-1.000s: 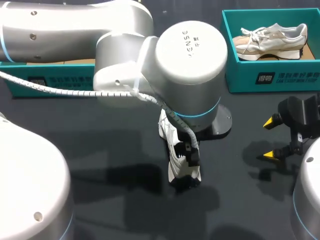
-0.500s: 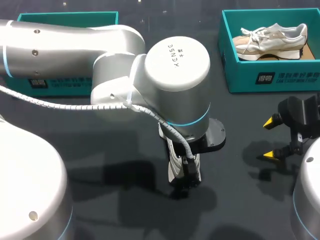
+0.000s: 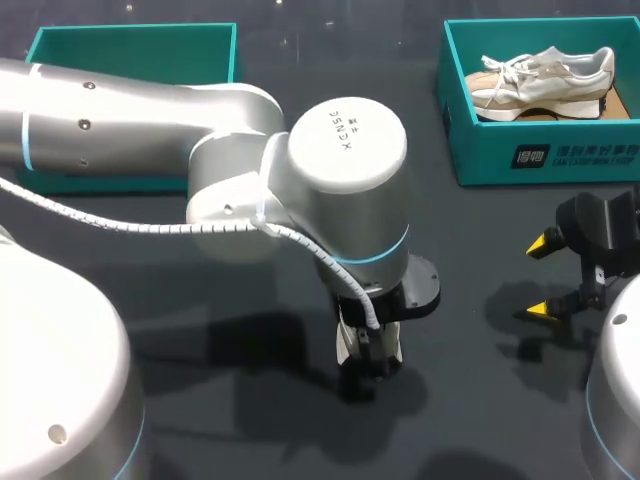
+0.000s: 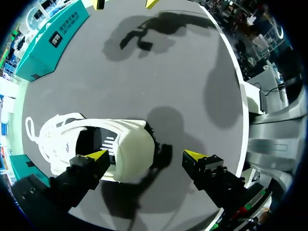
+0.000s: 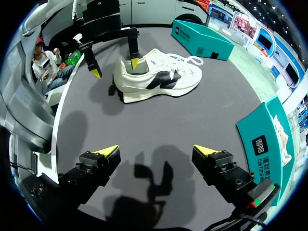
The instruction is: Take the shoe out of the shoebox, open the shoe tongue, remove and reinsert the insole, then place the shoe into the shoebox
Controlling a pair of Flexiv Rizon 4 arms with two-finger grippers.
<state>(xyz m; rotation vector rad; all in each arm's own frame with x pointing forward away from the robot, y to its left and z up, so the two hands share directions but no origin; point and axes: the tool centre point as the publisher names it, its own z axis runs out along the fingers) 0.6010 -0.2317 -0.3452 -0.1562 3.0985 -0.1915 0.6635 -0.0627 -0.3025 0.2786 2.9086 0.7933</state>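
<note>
Swinging lower and toward the near edge, my left gripper [image 4: 147, 155] now straddles the heel of the shoe [image 4: 127, 151], fingers spread and gripping nothing. One tip is over the collar opening, so I judge the insole step is starting. The shoe lies mid-table [image 3: 480, 400], outside the left shoebox [image 3: 130, 28] and right shoebox [image 3: 530, 155] at the far corners. My right gripper [image 5: 156, 150] hangs spread near the right edge, with open room between.

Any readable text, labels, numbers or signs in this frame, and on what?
On the left arm's joint cap: short dark print, too small and tilted to quote.
On the front wall of the shoebox holding a shoe: black label with white characters, too blurred to read.
No numbers or signs legible elsewhere.
</note>
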